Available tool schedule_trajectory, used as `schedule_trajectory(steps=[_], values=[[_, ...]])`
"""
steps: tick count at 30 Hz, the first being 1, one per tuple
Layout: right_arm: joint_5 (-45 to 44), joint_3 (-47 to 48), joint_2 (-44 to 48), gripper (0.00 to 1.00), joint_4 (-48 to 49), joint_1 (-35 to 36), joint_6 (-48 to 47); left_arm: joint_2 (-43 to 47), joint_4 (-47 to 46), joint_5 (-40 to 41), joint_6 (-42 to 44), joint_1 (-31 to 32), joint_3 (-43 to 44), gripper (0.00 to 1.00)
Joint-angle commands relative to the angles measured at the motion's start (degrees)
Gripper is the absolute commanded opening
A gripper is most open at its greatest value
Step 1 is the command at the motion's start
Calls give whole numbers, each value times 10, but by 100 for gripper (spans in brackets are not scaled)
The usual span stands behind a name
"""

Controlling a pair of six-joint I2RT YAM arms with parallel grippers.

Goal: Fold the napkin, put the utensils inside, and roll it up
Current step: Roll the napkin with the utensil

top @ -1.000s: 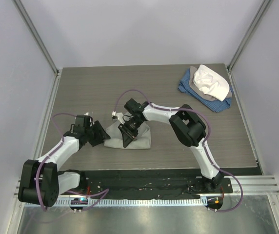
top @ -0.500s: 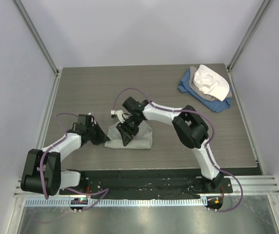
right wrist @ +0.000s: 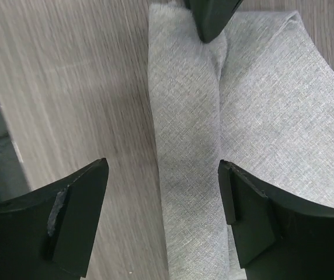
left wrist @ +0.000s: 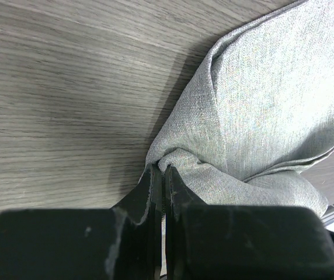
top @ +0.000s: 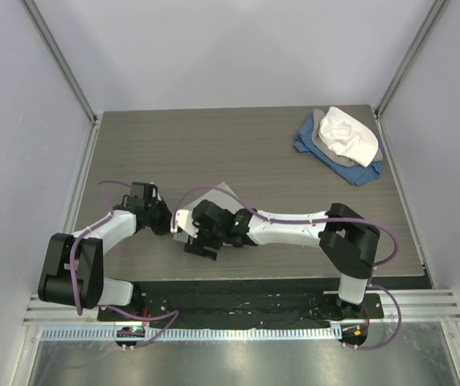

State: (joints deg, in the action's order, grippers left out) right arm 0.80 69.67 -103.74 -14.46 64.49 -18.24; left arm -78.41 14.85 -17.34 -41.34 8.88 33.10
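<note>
top: high, looking down | wrists: close, downward (both share napkin (left wrist: 260, 116))

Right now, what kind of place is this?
Probably a robot lab cell: plain walls around a wood-grain table, left arm and right arm on a rail, spare cloths heaped.

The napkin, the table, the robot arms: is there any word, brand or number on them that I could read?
None can be read. The napkin is plain grey cloth, the table bare wood grain, the heaped cloths show no print, and no lettering can be made out on the left arm or the right arm.
</note>
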Motion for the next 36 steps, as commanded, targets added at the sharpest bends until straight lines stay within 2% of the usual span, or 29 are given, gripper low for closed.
schedule_trajectory(steps=[1,15,19,21,22,23,24,25,28,31,36], values=[[-103,-8,-15,83,73,4,-50,-11,24,11,17,0,15,0],[-79,11,-67,72,51,0,-65,-18,33,8,21,0,28,0],[-41,35,-89,56,14,-13,-44,-19,29,1,27,0,33,0],[10,51,-99,45,-18,-30,-26,-11,29,5,28,1,34,7],[27,56,-108,42,-29,-36,-22,-7,29,15,28,0,35,17],[51,66,-113,39,-51,-43,-15,5,31,22,28,0,37,22],[94,71,-117,38,-63,-50,-1,12,34,28,28,0,40,26],[124,77,-130,37,-72,-67,8,19,40,43,29,0,42,35],[231,92,-147,32,-104,-103,42,50,59,64,35,0,46,50],[312,100,-167,29,-122,-122,70,83,66,85,35,1,39,58],[421,112,-200,27,-140,-160,105,130,40,71,25,0,-1,59]])
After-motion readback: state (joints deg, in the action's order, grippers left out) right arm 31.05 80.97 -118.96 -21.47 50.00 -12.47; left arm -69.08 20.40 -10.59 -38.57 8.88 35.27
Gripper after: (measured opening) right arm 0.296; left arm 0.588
